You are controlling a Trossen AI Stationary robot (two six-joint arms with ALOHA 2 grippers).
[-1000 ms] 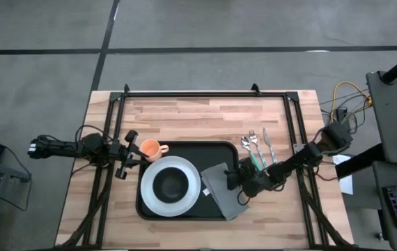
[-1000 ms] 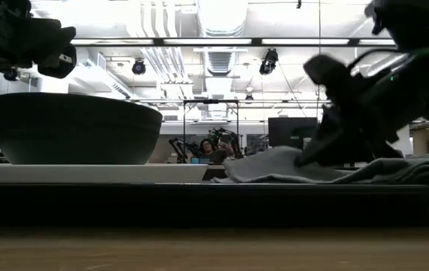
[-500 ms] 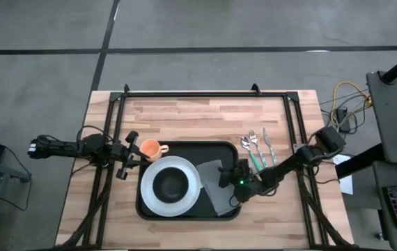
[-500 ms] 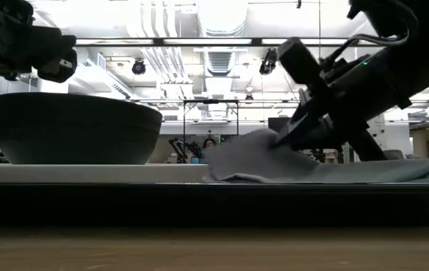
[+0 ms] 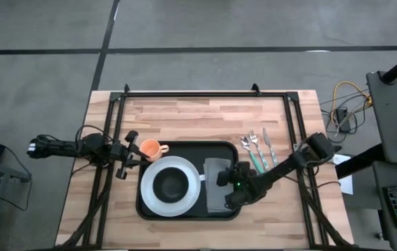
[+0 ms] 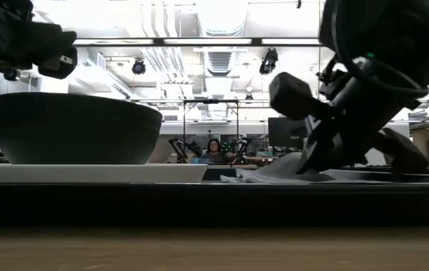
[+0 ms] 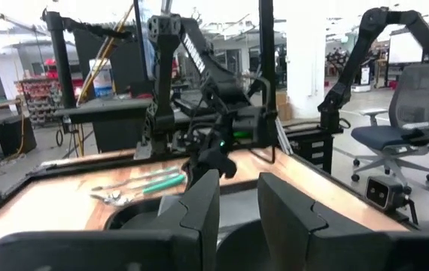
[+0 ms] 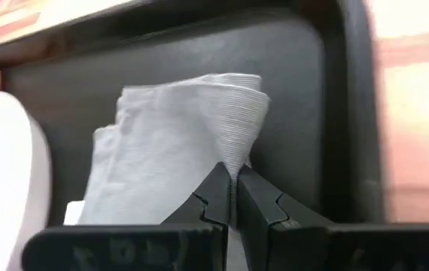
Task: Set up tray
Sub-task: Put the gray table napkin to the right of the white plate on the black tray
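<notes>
The black tray [image 5: 184, 148] lies mid-table. On its left half stands a white plate [image 5: 188, 183] with a dark bowl [image 5: 170, 185] on it. A grey folded napkin [image 5: 214, 183] lies on the tray's right half. My right gripper [image 5: 228, 189] is over the napkin's right side, shut on it. My left gripper [image 5: 125, 155] hovers open at the tray's far-left corner, beside an orange cup [image 5: 150, 148] that stands on the tray. My right gripper pinches a raised fold of the napkin [image 8: 238, 154] between its two shut fingers [image 8: 216, 197]. It comes slanting down from the table's right side. The rest of the napkin lies spread on the tray floor [image 8: 297, 113], and only the pinched fold is lifted.
A fork, a spoon and a knife with greenish handles [image 5: 258, 150] lie on the wood just right of the tray. Black frame bars [image 5: 198, 94] run along the table's far edge and down both sides. Bare wood lies between the tray and the far edge.
My right gripper has turned nearly in place, turning the napkin with it. The napkin lay askew with a corner over the tray's near-right rim; now it lies square inside the tray. Its lifted part has come down lower.
</notes>
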